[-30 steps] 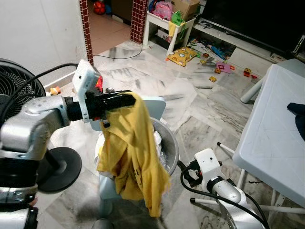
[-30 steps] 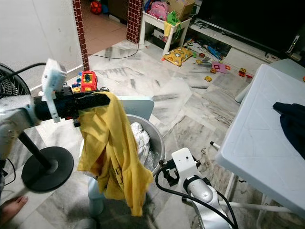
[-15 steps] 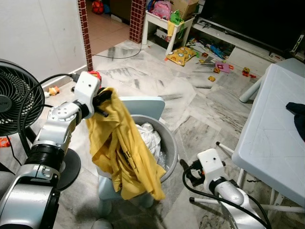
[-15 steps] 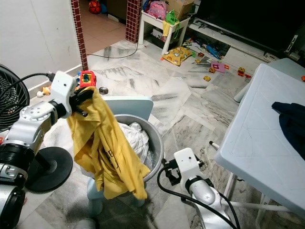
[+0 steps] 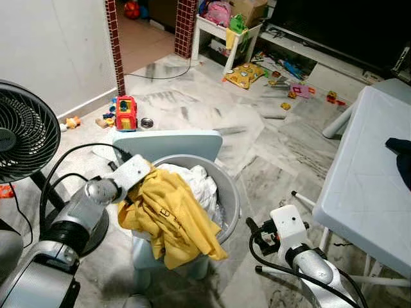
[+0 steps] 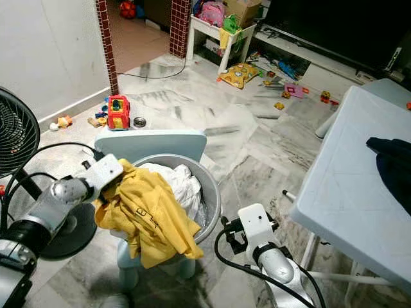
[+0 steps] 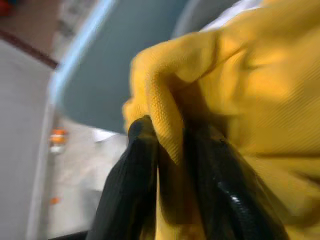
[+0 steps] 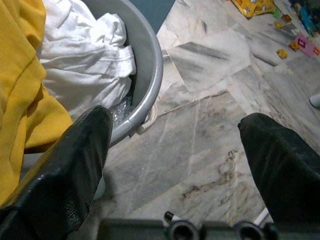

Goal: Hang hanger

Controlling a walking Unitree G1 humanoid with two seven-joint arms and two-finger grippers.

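At the left rim of the grey laundry basket, the left claw is pinched tight on a fold of the yellow shirt, which drapes from the basket's edge down its front side. White clothes lie inside the basket, which sits on a pale blue chair. Right of the basket, well above the floor, the right claw hangs with fingers spread wide, holding nothing.

A pale blue chair carries a grey basket, apparently holding laundry.
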